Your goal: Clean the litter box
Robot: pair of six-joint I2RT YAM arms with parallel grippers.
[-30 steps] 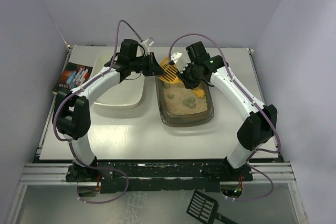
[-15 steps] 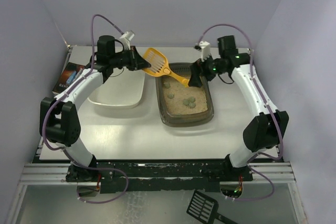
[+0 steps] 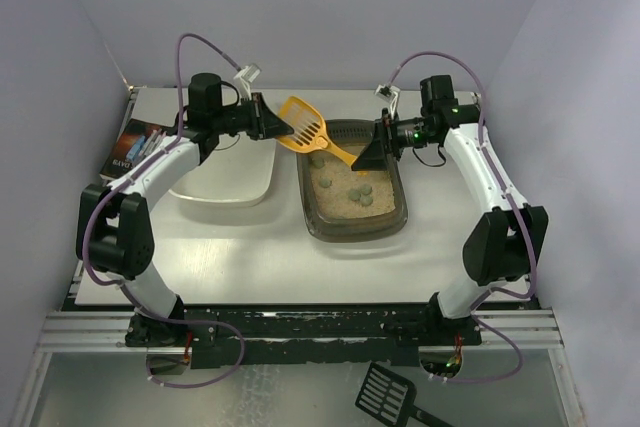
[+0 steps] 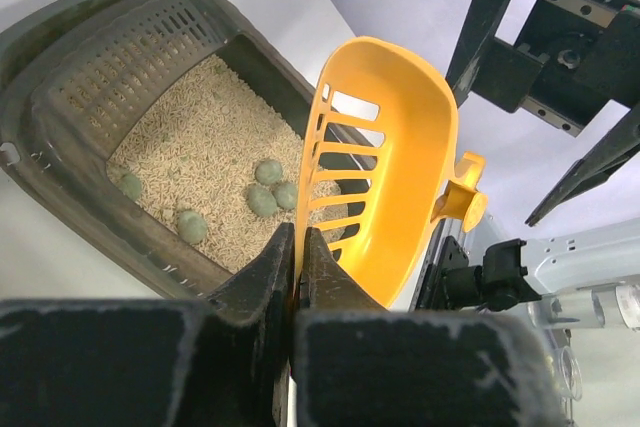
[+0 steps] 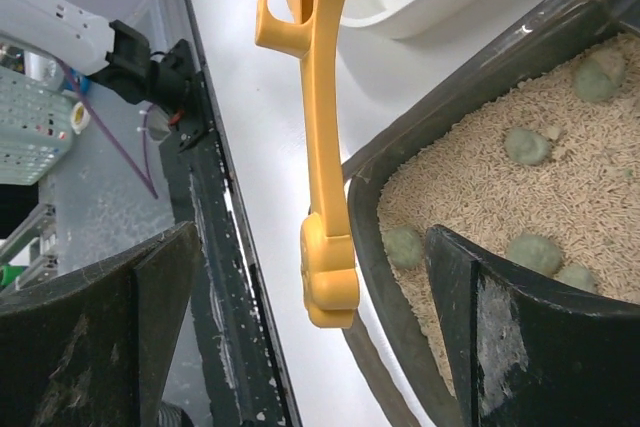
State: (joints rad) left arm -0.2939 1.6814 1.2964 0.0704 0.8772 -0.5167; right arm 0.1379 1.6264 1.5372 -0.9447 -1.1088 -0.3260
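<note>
The litter box (image 3: 318, 209), a dark brown tray of beige litter with several grey-green lumps (image 3: 356, 188), lies right of the table's middle. A yellow slotted scoop (image 3: 303, 123) hangs tilted over its far left corner. My left gripper (image 3: 272, 119) is shut on the rim of the scoop's head (image 4: 390, 177), the jaws pinching the thin edge. My right gripper (image 3: 368, 157) stands open over the box's far end. The scoop's handle end (image 5: 328, 282) hangs free between its wide-spread fingers (image 5: 520, 327), touching neither. The litter box wall (image 5: 372, 209) runs just under the handle.
A white plastic tub (image 3: 225, 175) sits left of the litter box, under the left arm. A printed packet (image 3: 135, 145) lies at the table's left edge. A black scoop (image 3: 387, 393) lies below the arm bases. Walls close in on three sides.
The right gripper has opened and let go of the scoop's handle, drawing back to the right. The left arm has swung left and back, carrying the scoop by its head.
</note>
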